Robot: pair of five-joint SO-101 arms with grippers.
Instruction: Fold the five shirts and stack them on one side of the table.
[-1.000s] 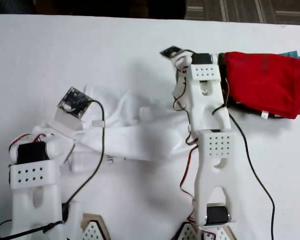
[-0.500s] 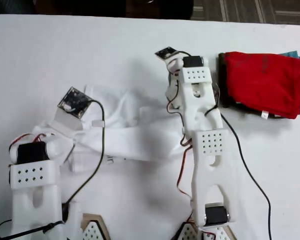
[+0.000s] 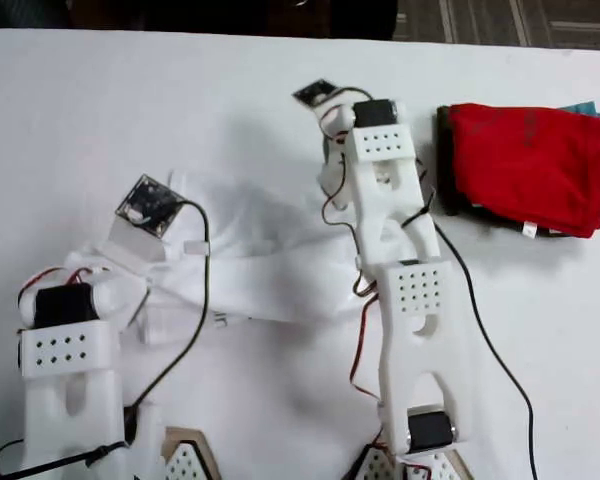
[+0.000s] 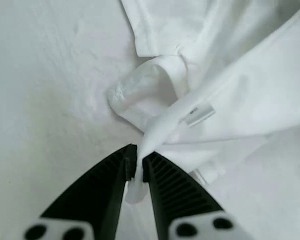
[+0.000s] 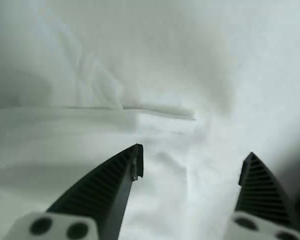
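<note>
On table (image 3: 80,120), left fingers (image 4: 105,185) clamping white shirt (image 3: 270,270), right fingers (image 5: 110,185) spread over it, red shirt (image 3: 530,165) covering stack (image 3: 444,160)

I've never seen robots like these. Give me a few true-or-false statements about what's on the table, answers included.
1. The left hand pinches the white shirt. True.
2. The right hand is shut. False: it is open, over white cloth.
3. A red shirt tops the stack. True.
4. The white shirt lies folded on the stack. False: it lies rumpled on the table, beside the stack.
</note>
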